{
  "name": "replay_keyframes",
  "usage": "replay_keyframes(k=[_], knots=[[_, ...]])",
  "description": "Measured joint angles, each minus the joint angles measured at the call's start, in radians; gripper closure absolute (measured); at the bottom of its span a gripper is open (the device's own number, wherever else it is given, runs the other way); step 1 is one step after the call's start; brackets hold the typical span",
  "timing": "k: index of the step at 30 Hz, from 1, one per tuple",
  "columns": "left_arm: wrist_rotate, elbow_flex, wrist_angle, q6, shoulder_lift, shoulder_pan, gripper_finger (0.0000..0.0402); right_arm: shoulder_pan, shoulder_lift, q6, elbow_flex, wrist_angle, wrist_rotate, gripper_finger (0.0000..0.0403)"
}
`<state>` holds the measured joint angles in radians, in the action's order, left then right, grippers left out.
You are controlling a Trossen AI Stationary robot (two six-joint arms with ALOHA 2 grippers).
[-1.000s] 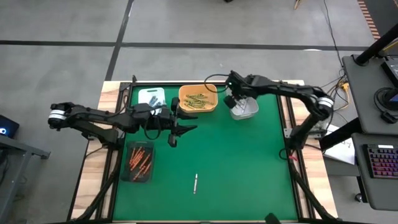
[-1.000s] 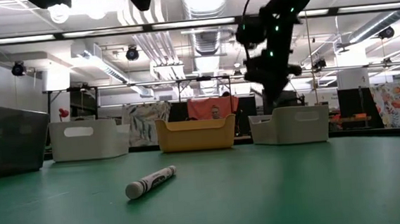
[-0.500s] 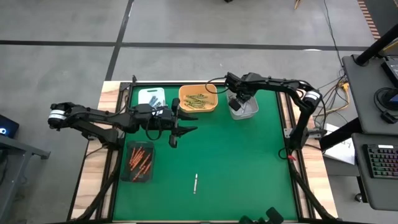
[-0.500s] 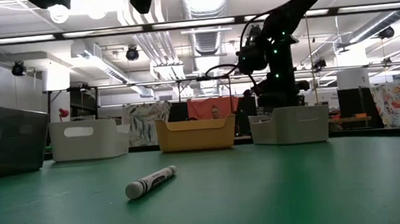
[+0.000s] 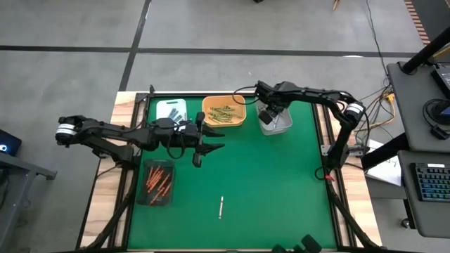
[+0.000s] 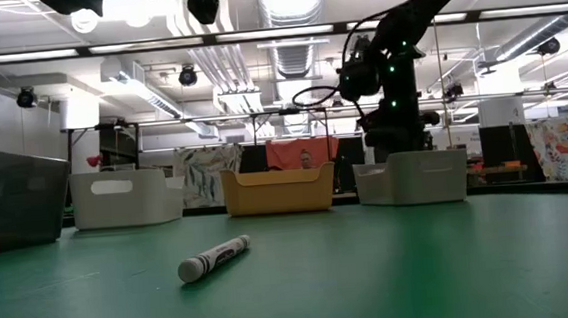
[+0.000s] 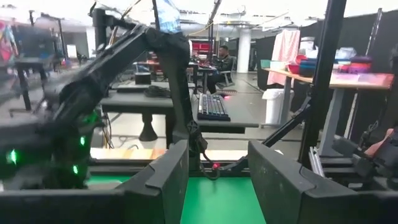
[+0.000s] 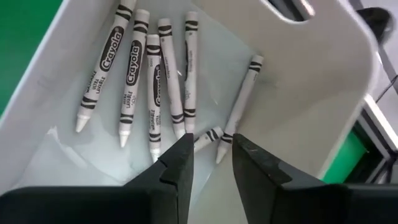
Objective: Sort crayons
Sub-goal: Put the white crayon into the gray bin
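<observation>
White crayons (image 8: 155,74) lie loose in the white bin (image 5: 275,124) at the mat's far edge, right gripper (image 8: 211,163) just above them, jaws narrowly parted, empty. One stray crayon (image 5: 220,207) lies mid-mat. Left gripper (image 5: 204,140) hovers, jaws partly open.

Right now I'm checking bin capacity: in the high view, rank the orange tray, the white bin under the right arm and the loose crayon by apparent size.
1. Orange tray.
2. White bin, partly hidden by the arm, so only roughly judged.
3. Loose crayon, clearly smallest.
</observation>
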<state>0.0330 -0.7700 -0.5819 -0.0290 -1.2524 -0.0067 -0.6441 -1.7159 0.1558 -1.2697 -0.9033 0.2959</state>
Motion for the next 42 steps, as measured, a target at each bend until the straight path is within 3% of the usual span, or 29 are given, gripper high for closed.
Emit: replay_keyframes(k=[6,12,16,26,34,39,42], knots=[[-0.096,0.0,0.028,-0.114,-0.039,-0.023,0.0254,0.02,0.107,0.019,0.0,-0.012,-0.003,0.0308],[-0.116,-0.016,0.054,-0.23,-0.113,-0.079,0.0254,0.096,0.273,0.054,0.0,-0.012,-0.009,0.0322],[-0.246,-0.082,0.127,-0.302,-0.184,-0.143,0.0256,0.189,0.386,0.076,0.011,-0.01,-0.008,0.033],[-0.459,-0.434,0.79,-0.522,-0.395,-0.275,0.0257,0.511,0.564,0.187,0.083,0.004,-0.008,0.0335],[-0.47,-0.68,1.246,-0.823,-0.584,-0.382,0.0257,0.759,0.594,0.304,0.198,0.022,-0.009,0.0337],[-0.498,-0.798,1.438,-1.023,-0.691,-0.453,0.0257,0.849,0.593,0.362,0.248,0.035,-0.009,0.0338],[-0.519,-0.848,1.475,-1.068,-0.764,-0.497,0.0257,0.877,0.591,0.37,0.272,0.07,-0.008,0.0339]])
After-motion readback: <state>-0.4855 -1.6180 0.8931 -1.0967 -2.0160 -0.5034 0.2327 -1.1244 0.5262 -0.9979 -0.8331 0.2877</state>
